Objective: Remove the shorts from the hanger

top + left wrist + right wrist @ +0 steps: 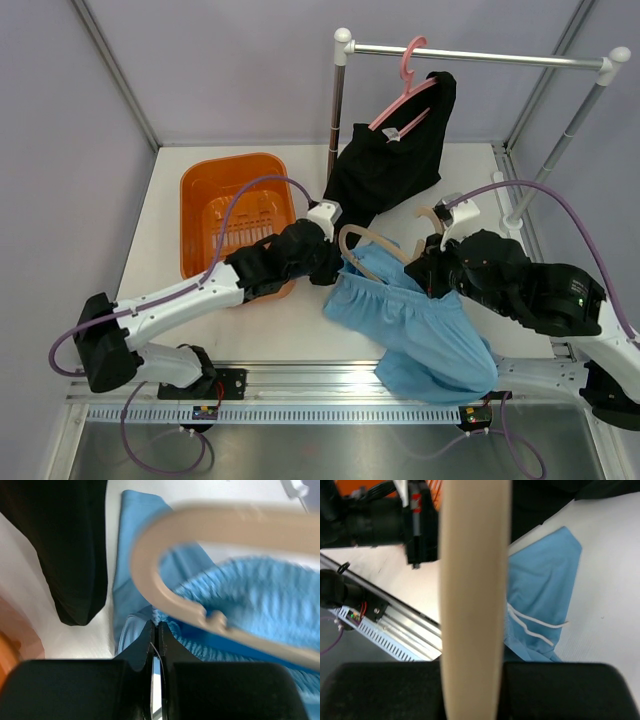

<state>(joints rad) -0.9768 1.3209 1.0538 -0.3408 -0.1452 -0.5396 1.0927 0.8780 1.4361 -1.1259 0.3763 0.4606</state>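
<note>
Desk (170,210) takes up most of the top view, white, with a metal clothes rail (480,55) running along the 12-to-2 o'clock edge. The blue shorts (420,330) come next. They hang over the desk at about 5 o'clock from centre, waistband up between the two arms and the legs trailing off toward the front edge at 5. A white drawstring shows in the right wrist view.

A black garment (390,165) hangs from a pink hanger (410,85) on the rail at roughly 1 o'clock, its lower end draped onto the desk. The orange basket (200,190) sits at 10 o'clock, partly under the left arm.

The beige hanger (240,527) lies across the shorts' waistband, one rounded end pointing to 9 o'clock, and the gathered blue fabric is bunched right against its bar.

The left hand (155,627) is pinched nearly closed on the waistband edge, just by that rounded end of the hanger. The right hand (432,262) sits at the 3 o'clock end of the hanger, clamped on the bar, which runs straight up between its fingers.
</note>
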